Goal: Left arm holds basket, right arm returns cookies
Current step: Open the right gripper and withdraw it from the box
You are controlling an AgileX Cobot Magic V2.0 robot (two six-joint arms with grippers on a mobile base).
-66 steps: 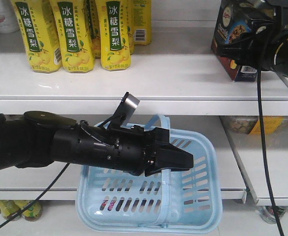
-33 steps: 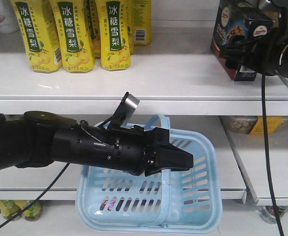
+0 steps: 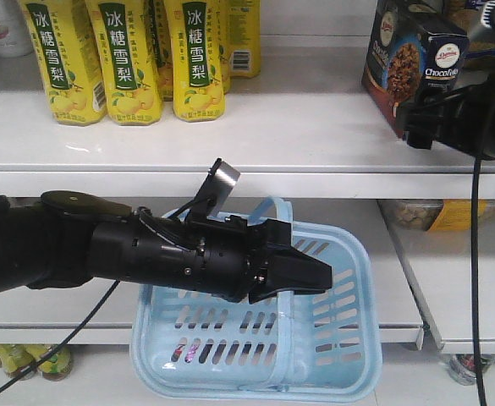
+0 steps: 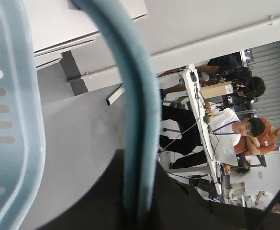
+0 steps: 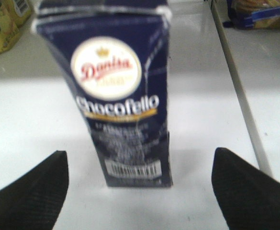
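The light blue basket (image 3: 255,355) hangs in front of the lower shelf. My left gripper (image 3: 302,275) is shut on its handle (image 4: 140,120); in the left wrist view the handle runs down between the black jaws of the left gripper (image 4: 137,191). The navy cookies box (image 3: 412,59) stands upright on the upper white shelf. In the right wrist view the cookies (image 5: 118,96) sit just beyond my right gripper (image 5: 140,194). That gripper is open, its fingers (image 5: 29,191) wide apart and clear of the box. In the front view the right gripper (image 3: 433,118) sits at the box's lower right.
Yellow drink bottles (image 3: 124,59) line the upper shelf (image 3: 230,144) at the left. Packaged goods (image 3: 437,213) lie on the lower right shelf. More bottles (image 3: 27,359) stand at the bottom left. Black cables hang from both arms.
My right gripper has drawn back to the right and away from the cookies box, which now stands free on the shelf. The left arm and basket have not moved.
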